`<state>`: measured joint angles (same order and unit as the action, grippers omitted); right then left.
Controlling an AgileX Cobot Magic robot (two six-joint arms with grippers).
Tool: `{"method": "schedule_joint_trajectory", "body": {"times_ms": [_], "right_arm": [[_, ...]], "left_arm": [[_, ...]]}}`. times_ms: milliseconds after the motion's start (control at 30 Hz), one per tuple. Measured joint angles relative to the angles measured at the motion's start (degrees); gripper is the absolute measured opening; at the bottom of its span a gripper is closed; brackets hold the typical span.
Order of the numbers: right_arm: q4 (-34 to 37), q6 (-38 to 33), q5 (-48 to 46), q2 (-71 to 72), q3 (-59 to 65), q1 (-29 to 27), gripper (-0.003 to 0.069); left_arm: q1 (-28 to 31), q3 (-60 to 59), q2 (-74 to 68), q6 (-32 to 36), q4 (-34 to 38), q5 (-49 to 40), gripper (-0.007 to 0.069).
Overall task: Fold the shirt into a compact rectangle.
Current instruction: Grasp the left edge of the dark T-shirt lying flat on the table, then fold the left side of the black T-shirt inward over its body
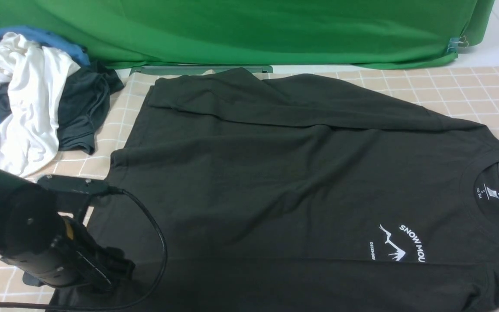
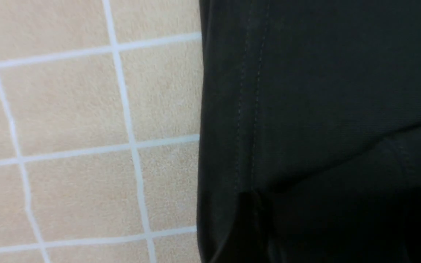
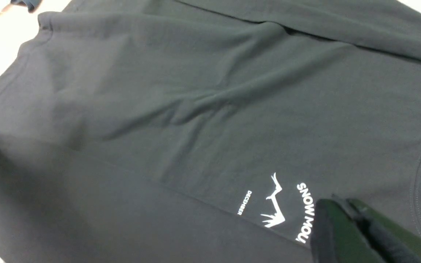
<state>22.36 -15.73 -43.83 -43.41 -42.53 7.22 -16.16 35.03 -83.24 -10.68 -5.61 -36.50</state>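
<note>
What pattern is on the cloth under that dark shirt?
Beige with a white grid; the tablecloth shows best in the left wrist view.

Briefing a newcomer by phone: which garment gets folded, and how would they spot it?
On the beige checked table cover below the green backdrop, the large near-black long-sleeved shirt lies spread flat. Unlike the crumpled white, blue and grey clothes at its left, it bears a white mountain logo.
</note>
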Motion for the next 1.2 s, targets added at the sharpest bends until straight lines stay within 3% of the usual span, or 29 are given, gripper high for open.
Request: {"method": "schedule_joint_trajectory", "body": {"times_ms": [100,233,300,333,367,467,533,900,1200], "right_arm": [[0.18,-0.18,0.13,0.0,0.0,0.0,0.0039],[0.2,-0.4,0.25,0.0,0.0,0.0,0.0039],[0.2,-0.68,0.25,0.0,0.0,0.0,0.0039],[0.2,-0.7,0.25,0.0,0.0,0.0,0.0039],[0.2,-0.83,0.25,0.0,0.0,0.0,0.0039],[0.25,-0.83,0.25,0.0,0.0,0.0,0.0039],[0.25,-0.83,0.25,0.0,0.0,0.0,0.0039],[0.25,-0.83,0.44,0.0,0.0,0.0,0.0042],[0.25,-0.83,1.83,0.0,0.0,0.0,0.0043]], "left_arm": [[0.0,0.15,-2.33,-0.11,0.16,0.62,0.058],[0.0,0.75,-3.83,-0.11,0.36,0.45,0.0557],[-0.11,1.15,-4.24,-0.11,1.28,-0.15,0.0455],[-0.16,1.15,-4.24,-0.11,1.39,-0.16,0.0443],[-0.39,1.22,-4.18,-0.11,2.23,-0.53,0.0335],[-0.5,1.56,-3.22,-0.11,2.52,-1.32,0.0122],[-0.5,1.83,-1.91,0.16,1.77,-2.98,0.006],[-0.45,11.77,9.3,2.28,7.88,-12.54,0.005],[-0.45,26.83,3.1,1.85,-0.65,-9.09,0.005]]}}
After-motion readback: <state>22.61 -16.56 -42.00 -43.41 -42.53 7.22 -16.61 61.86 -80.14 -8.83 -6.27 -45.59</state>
